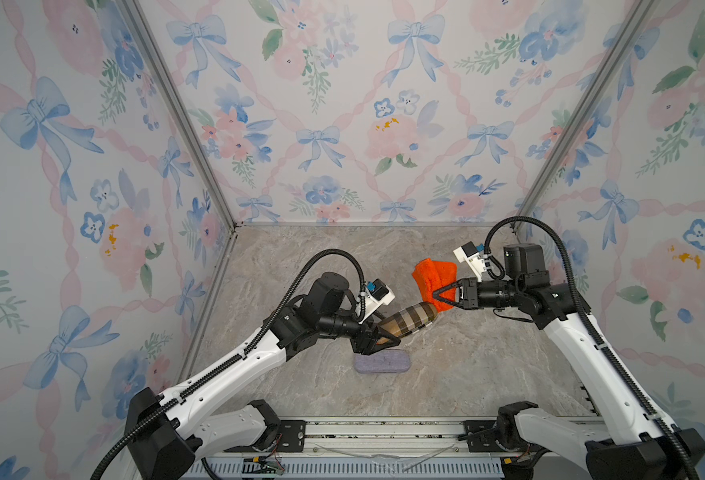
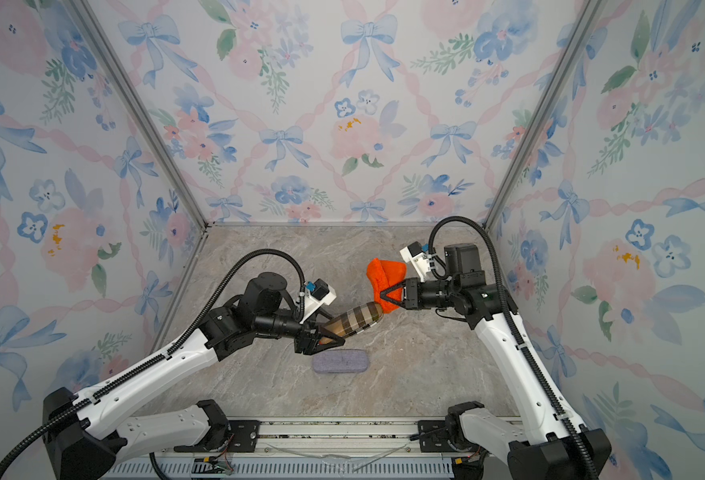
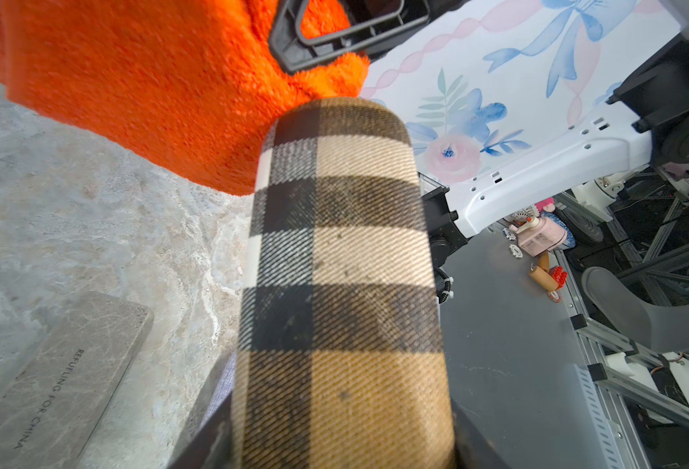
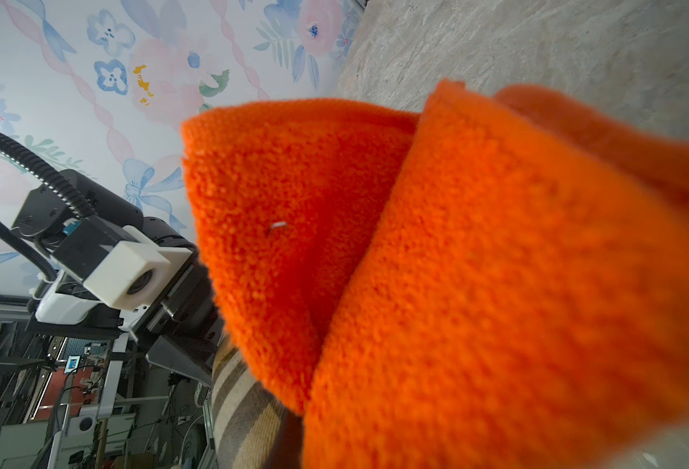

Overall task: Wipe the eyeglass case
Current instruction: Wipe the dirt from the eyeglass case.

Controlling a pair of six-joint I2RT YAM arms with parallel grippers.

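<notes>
Both top views: left tool (image 1: 386, 338) clamped on plaid eyeglass case (image 1: 413, 319); right tool (image 1: 440, 296) clamped on orange cloth (image 1: 427, 270), which touches the case's end.

One legible inscription (image 3: 46, 400) is present.

Location: left wrist view, on the upper face of a flat grey marbled slab (image 3: 91, 325) lying on the surface (image 3: 70, 203).

Wording: "REFUELING FOR CHINA".

Format: a single line of small dark capitals, running along the length of the slab. The slab has rounded corners, and its marbling resembles that of the surface beneath it.

In the right wrist view, a small lit screen (image 4: 73, 362) in the background carries graphics too small to read.
</notes>
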